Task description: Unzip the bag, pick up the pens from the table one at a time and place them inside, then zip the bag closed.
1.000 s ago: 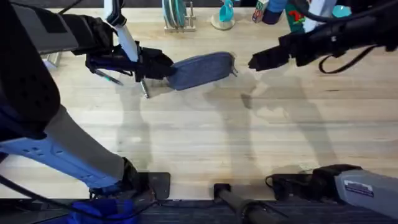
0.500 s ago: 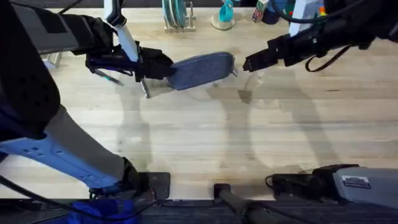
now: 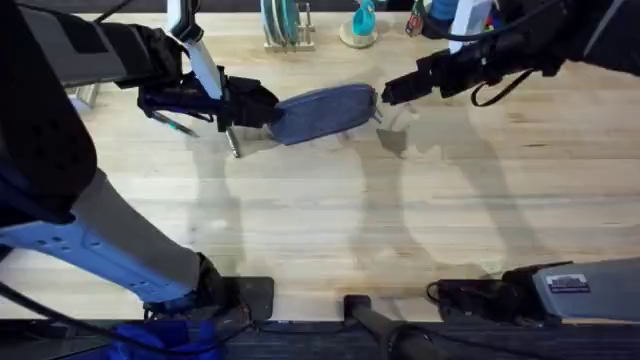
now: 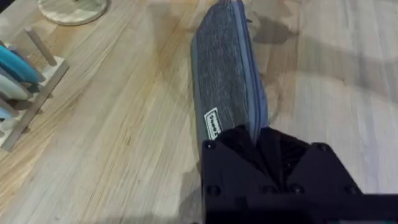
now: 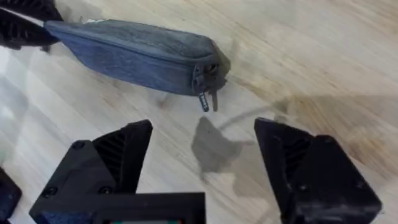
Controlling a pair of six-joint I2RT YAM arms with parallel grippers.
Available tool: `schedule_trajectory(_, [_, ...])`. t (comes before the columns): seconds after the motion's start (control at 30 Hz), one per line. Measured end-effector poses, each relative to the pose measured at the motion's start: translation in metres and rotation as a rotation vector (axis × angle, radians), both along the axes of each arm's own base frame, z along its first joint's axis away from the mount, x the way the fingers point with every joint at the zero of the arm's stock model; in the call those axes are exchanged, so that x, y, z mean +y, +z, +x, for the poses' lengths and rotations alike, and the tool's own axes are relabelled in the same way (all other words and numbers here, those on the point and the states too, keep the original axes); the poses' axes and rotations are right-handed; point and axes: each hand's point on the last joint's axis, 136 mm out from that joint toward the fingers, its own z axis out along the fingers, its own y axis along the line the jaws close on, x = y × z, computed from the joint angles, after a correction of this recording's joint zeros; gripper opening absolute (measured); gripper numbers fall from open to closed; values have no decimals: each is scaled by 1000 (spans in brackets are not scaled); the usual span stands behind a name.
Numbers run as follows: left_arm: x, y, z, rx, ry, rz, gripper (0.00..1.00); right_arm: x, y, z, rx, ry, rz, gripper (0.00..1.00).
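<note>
The blue-grey pencil pouch (image 3: 322, 112) is held up off the table (image 3: 330, 230) with its long axis running across between the arms, and its zipper pull tab (image 5: 204, 99) hangs at the end just beside the right gripper (image 3: 386, 93), so that arm is the nearer one for unzipping. The right gripper is wide open and empty. The left gripper (image 3: 262, 108) is clamped on the pouch's opposite end.
</note>
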Motion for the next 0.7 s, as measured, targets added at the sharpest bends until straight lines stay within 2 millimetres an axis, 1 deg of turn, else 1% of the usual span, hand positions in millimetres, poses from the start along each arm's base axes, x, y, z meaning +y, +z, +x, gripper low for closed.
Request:
schedule_trajectory(0.2, [0,0,0,0,0,0,42,5,-14,4,28,14,21,996])
schedule_trajectory(0.43, [0,0,0,0,0,0,42,15,-20,11,18,42,61,996])
schedule_trajectory(0.7, [0,0,0,0,0,0,42,27,-32,12,40,72,80,996])
